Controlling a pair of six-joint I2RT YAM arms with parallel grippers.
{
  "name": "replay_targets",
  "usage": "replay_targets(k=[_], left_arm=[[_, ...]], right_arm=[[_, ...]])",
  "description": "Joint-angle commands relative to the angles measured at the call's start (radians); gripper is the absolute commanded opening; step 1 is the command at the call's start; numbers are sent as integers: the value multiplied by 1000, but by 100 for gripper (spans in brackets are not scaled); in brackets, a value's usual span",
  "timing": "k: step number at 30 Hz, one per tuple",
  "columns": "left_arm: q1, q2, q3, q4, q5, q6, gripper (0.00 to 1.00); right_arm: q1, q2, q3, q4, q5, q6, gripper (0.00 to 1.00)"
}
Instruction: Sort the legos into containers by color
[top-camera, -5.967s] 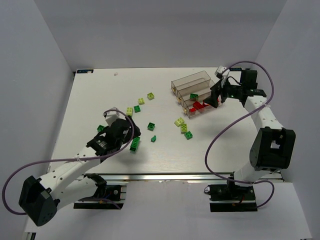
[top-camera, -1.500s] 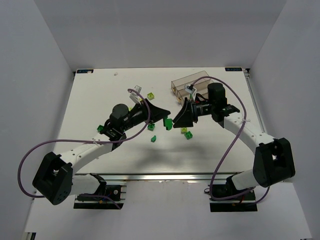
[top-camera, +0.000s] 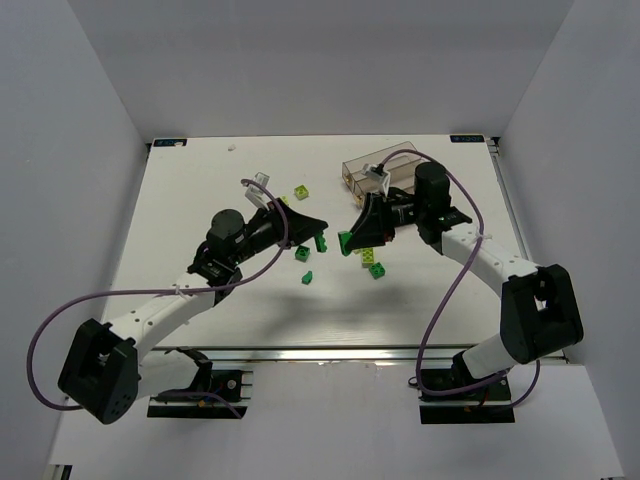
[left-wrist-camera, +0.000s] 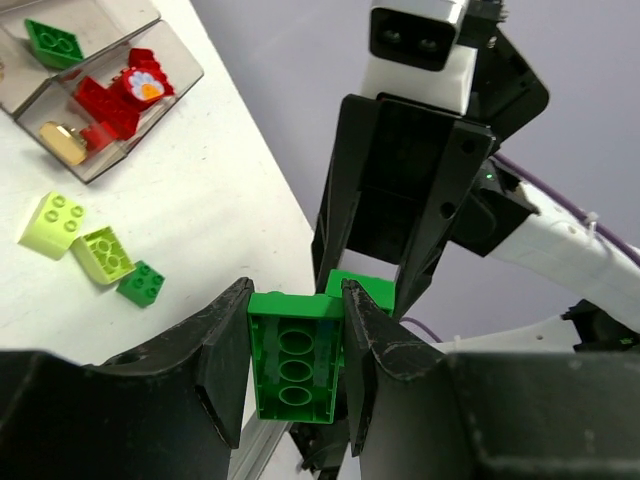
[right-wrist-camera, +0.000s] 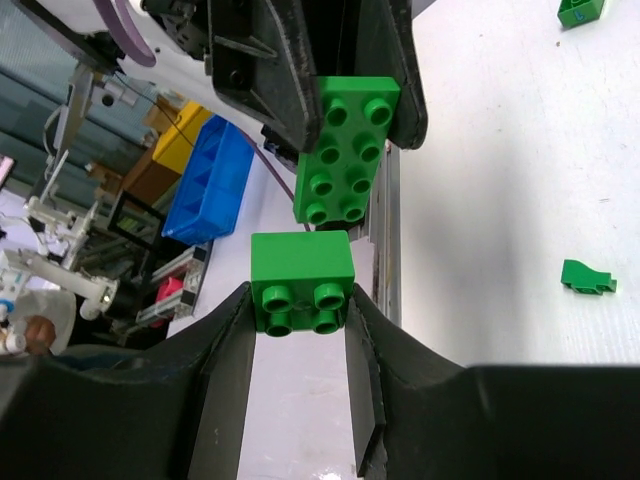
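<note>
I have both arms stretched inward over the middle of the table (top-camera: 200, 180), wrists lifted clear of the surface, so the two claws almost meet nose to nose. My left claw (left-wrist-camera: 295, 305) is clamped on a long green brick (left-wrist-camera: 295, 365), its hollow underside facing the wrist camera and one finger on each long side. My right claw (right-wrist-camera: 300, 300) pinches a small green brick (right-wrist-camera: 302, 280) with four studs, held a short way off from the long one; there is a clear gap between the two bricks.

Beyond the right claw, a loose green piece (right-wrist-camera: 588, 275) lies on the white table. Ahead and left of the left claw sit two pale yellow-green bricks (left-wrist-camera: 103, 253) with a dark green one (left-wrist-camera: 143, 283) just beside them. Farther off are the clear containers (left-wrist-camera: 110, 25), holding red bricks (left-wrist-camera: 100, 105) and a green brick (left-wrist-camera: 55, 40). Plain pale walls (top-camera: 300, 60) enclose the table on three sides.
</note>
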Motion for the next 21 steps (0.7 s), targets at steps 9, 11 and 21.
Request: replay_targets(k=[9,11,21], left_arm=[[22,-97,-4,-134,-42,65,0],[22,-120,-4,-178,-69,74,0],[22,-262,-62,-296,-181,86,0]], right_arm=[[-33,19,271,-596,345,-600,0],[-55,22,283,-598,525,-634,0],[-90,54,231,-267,1256,-680,0]])
